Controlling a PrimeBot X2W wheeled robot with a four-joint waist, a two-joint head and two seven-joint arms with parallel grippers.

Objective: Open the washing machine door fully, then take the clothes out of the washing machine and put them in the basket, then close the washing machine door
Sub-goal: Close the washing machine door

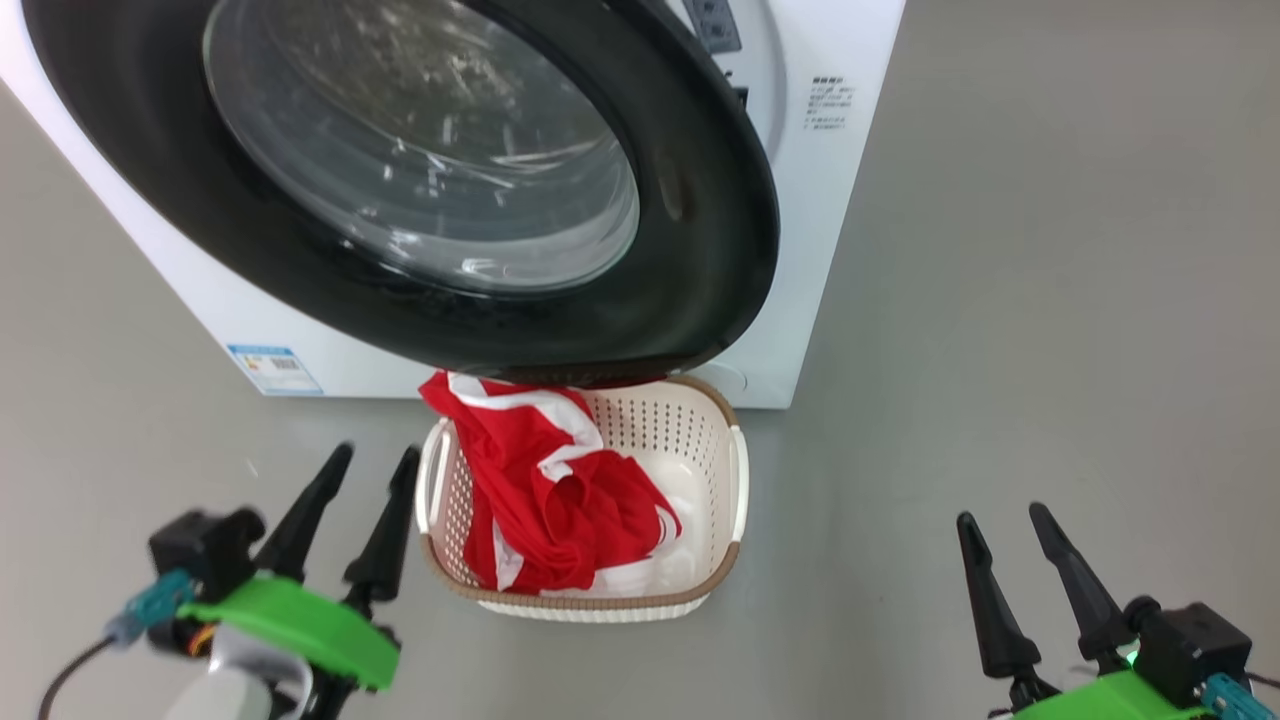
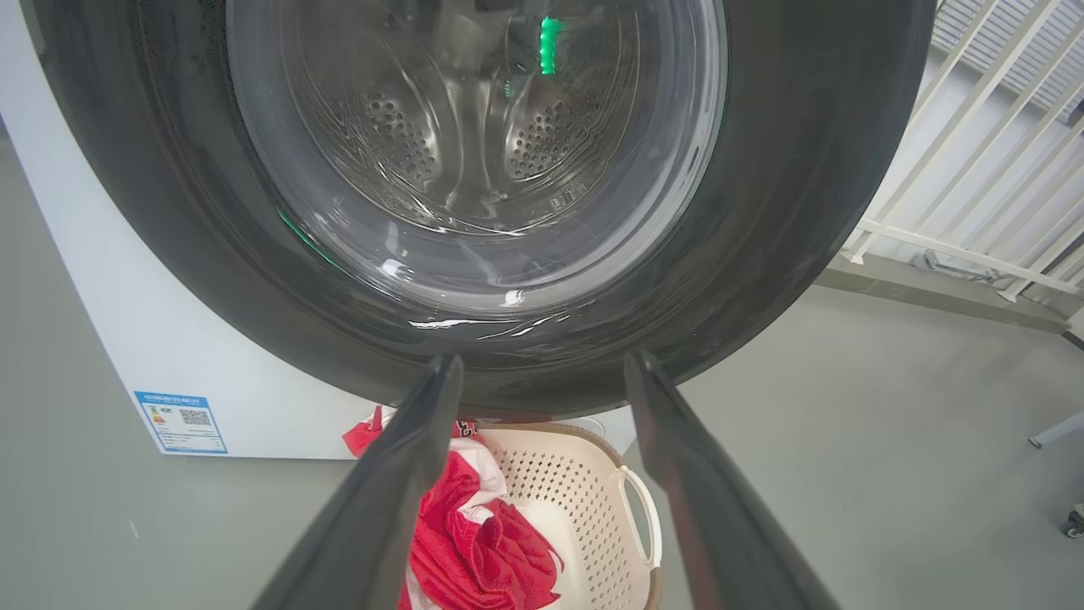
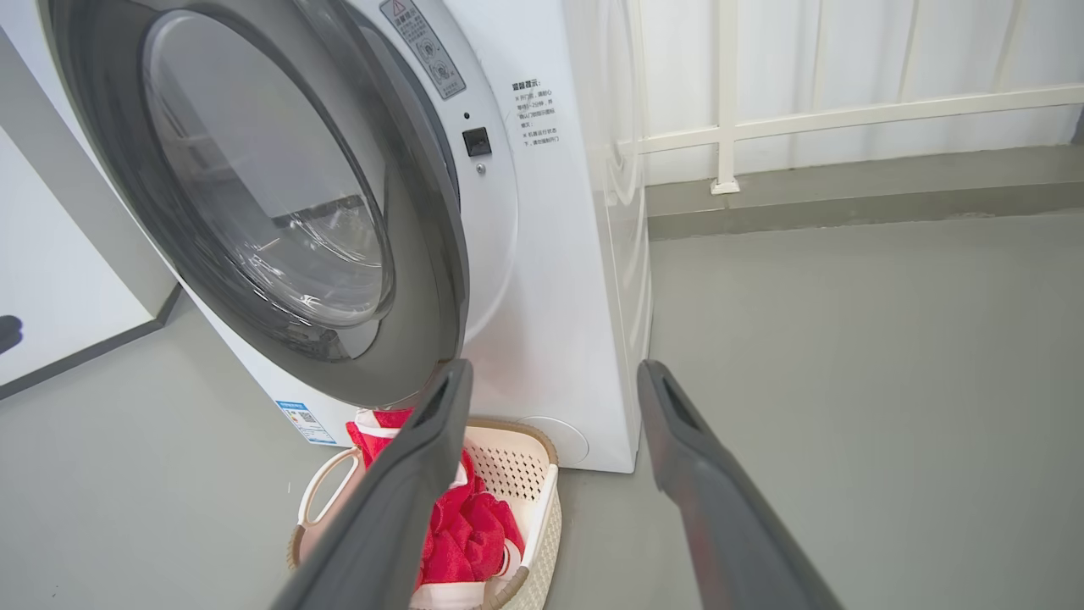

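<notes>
- The clothes (image 1: 540, 490) are lying in the basket (image 1: 735, 470). The red garment is heaping along its left side and draping over its far-left corner, and a white piece is showing low at its near right.
- The washing machine (image 1: 820, 250) is standing just behind the basket. The washing machine door (image 1: 700, 250) is hanging ajar above the basket's far end, with a gap showing between its black rim and the machine's front in the right wrist view.
- The left pincer (image 1: 378, 452) is hovering just off the basket's near-left corner, its fingers spreading wide and holding nothing.
- The right pincer (image 1: 1002, 514) is waiting well to the right of the basket, equally wide and empty.
- With the unloading looking finished, closing the door is probably the step in hand.
- Pressing flat on the black rim at its free side, above the basket's right end, should be working better than pushing the bulging glass.
- A steady push until the latch is catching seems wise.
- The red cloth rising at the basket's far-left corner is sitting close under the door's lower edge. Whether they are touching, I cannot tell, so snagging is worth watching.
- The floor (image 1: 1000, 350) under the basket is looking smooth, grey and matte.
- A pale railing (image 2: 974, 169) is running beyond the basket's right.
- A blue label (image 1: 275, 370) is showing on the machine, far-left of the basket.
</notes>
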